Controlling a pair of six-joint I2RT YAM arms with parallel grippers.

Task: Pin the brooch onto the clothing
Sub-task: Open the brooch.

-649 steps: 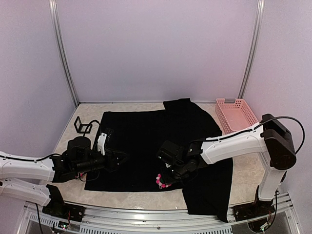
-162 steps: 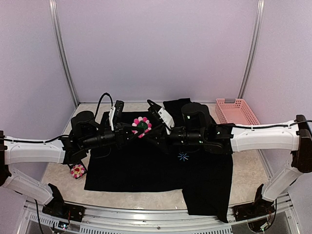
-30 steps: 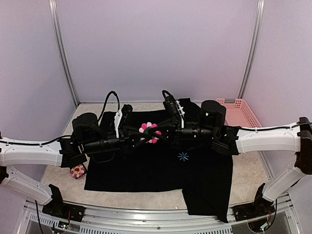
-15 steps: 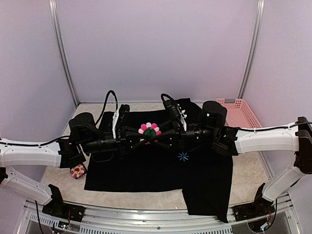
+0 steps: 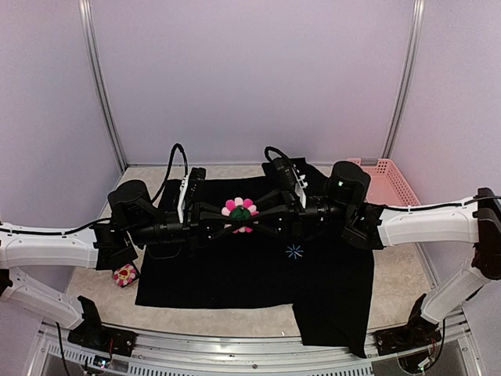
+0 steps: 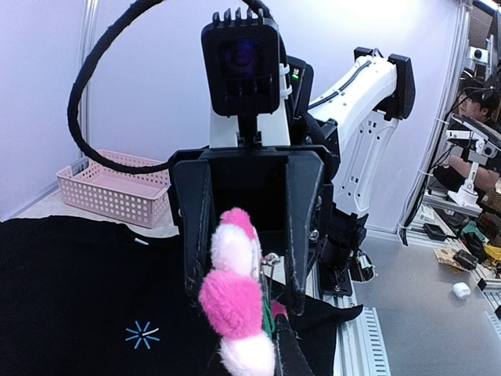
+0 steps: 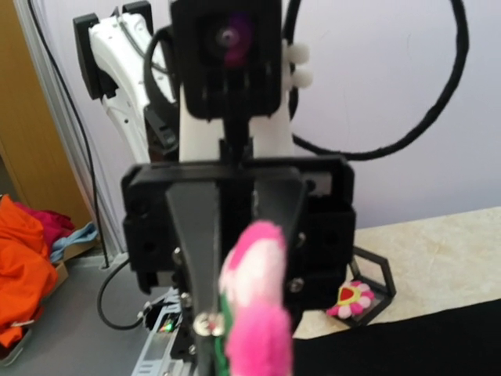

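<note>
The brooch (image 5: 239, 212), a pink and white plush flower with a green back, hangs in the air above the black T-shirt (image 5: 235, 266). My left gripper (image 5: 232, 216) comes from the left and is shut on the brooch. In the left wrist view the brooch (image 6: 235, 305) is edge-on against my own finger (image 6: 286, 354). My right gripper (image 5: 252, 213) faces it from the right. Its fingers (image 6: 301, 227) are partly open on either side of the brooch and its metal pin (image 6: 270, 257). The shirt's blue starburst (image 5: 294, 251) lies below.
A second flower brooch (image 5: 124, 274) sits in a black holder at the shirt's left edge and also shows in the right wrist view (image 7: 354, 296). A pink basket (image 5: 379, 184) stands at the back right.
The brooch was at the shirt's front hem under my right gripper; now both grippers meet at it in the air. Over the last second the right arm has shifted slightly right.
</note>
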